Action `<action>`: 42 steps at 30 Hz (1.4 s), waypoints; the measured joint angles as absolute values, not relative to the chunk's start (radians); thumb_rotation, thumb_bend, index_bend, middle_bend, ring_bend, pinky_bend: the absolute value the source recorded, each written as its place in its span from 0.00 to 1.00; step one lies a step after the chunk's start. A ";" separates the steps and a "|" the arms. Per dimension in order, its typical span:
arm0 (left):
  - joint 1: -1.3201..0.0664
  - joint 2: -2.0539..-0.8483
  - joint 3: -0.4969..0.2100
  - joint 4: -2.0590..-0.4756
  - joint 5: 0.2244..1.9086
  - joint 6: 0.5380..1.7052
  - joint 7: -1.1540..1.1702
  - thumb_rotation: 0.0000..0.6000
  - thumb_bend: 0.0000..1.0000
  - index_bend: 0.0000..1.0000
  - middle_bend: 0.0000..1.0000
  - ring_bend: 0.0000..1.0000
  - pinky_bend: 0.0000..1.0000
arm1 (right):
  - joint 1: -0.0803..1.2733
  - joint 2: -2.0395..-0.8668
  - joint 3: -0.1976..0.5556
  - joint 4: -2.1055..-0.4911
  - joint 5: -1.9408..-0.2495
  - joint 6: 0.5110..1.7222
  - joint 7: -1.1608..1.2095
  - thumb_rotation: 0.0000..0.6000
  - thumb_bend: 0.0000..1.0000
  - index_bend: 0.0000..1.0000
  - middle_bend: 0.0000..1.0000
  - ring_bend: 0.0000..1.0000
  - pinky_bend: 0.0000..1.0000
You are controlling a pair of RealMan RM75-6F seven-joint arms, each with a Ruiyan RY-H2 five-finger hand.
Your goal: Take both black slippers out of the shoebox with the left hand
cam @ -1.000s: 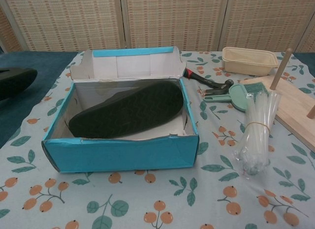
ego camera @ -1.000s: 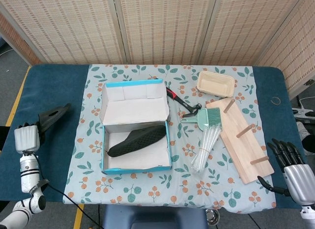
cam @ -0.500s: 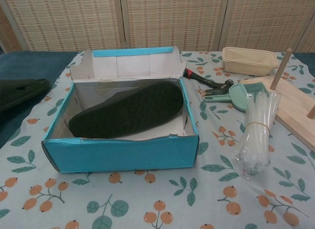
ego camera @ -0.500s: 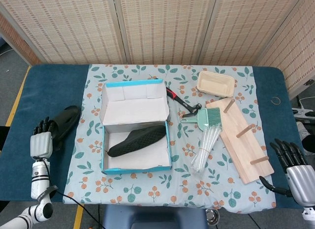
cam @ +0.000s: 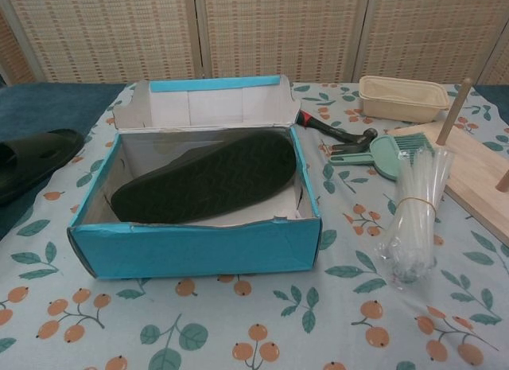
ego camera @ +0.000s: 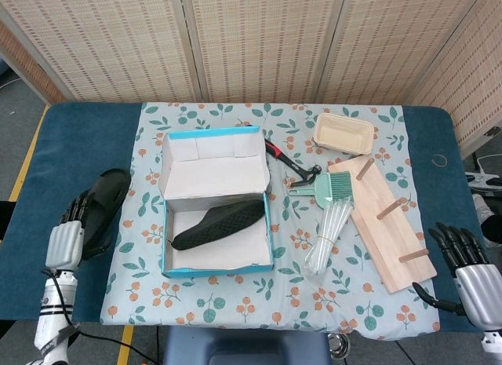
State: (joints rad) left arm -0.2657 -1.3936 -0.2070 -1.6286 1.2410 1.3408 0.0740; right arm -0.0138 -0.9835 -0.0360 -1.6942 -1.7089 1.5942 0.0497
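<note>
The blue shoebox [ego camera: 216,263] [cam: 199,247] stands open on the floral cloth. One black slipper [ego camera: 220,224] [cam: 211,175] lies inside it, sole up. The other black slipper [ego camera: 106,208] [cam: 32,159] lies on the dark blue table left of the box. My left hand [ego camera: 67,235] hangs just beside that outer slipper's near left edge, fingers apart, holding nothing. Over the table's front right corner my right hand [ego camera: 471,271] is empty with its fingers spread. Neither hand shows in the chest view.
Right of the box lie a red-handled hammer [ego camera: 294,165], a green brush [ego camera: 329,186], a bundle of clear plastic sticks [ego camera: 328,235] and a wooden peg rack [ego camera: 388,224]. A cream tray [ego camera: 343,133] sits behind them.
The left hand has set the outer slipper down flat on the blue table and let go. It has since drawn back toward the front edge. The right hand barely moved.
</note>
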 measured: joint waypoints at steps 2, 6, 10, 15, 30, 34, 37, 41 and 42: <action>-0.267 -1.352 -0.203 -1.734 1.272 1.328 -0.005 1.00 0.31 0.00 0.00 0.00 0.22 | -0.011 -0.983 -0.039 -1.696 -1.714 1.589 0.049 0.57 0.20 0.00 0.00 0.00 0.00; -0.299 -1.305 -0.200 -1.870 1.290 1.250 -0.070 1.00 0.31 0.00 0.02 0.02 0.27 | -0.011 -0.976 -0.044 -1.699 -1.722 1.589 0.053 0.58 0.20 0.00 0.00 0.00 0.00; -0.356 -1.312 -0.208 -1.915 1.246 1.181 0.005 1.00 0.31 0.00 0.02 0.02 0.24 | -0.012 -0.969 -0.048 -1.700 -1.726 1.591 0.069 0.58 0.20 0.00 0.00 0.00 0.00; -0.449 -1.387 -0.220 -1.923 1.125 1.127 0.196 1.00 0.30 0.00 0.03 0.02 0.17 | -0.017 -0.956 -0.057 -1.697 -1.746 1.607 0.097 0.57 0.20 0.00 0.00 0.00 0.00; -0.638 -1.597 -0.237 -1.759 0.834 1.071 0.430 1.00 0.30 0.09 0.16 0.15 0.33 | -0.025 -0.941 -0.056 -1.682 -1.737 1.624 0.135 0.57 0.20 0.00 0.00 0.00 0.00; -0.657 -1.604 -0.233 -1.747 0.779 1.063 0.461 1.00 0.31 0.28 0.36 0.30 0.43 | -0.024 -0.943 -0.053 -1.682 -1.730 1.622 0.132 0.58 0.20 0.00 0.00 0.00 0.00; -0.675 -1.603 -0.231 -1.747 0.742 1.049 0.466 1.00 0.35 0.39 0.48 0.37 0.47 | -0.023 -0.945 -0.051 -1.682 -1.726 1.617 0.129 0.58 0.20 0.00 0.00 0.00 0.00; -0.681 -1.607 -0.229 -1.745 0.737 1.067 0.467 1.00 0.57 0.60 0.60 0.46 0.54 | -0.021 -0.946 -0.050 -1.682 -1.725 1.614 0.126 0.57 0.20 0.00 0.00 0.00 0.00; -0.681 -1.610 -0.229 -1.744 0.741 1.077 0.467 1.00 0.59 0.63 0.61 0.46 0.55 | -0.021 -0.946 -0.050 -1.682 -1.724 1.612 0.125 0.58 0.20 0.00 0.00 0.00 0.00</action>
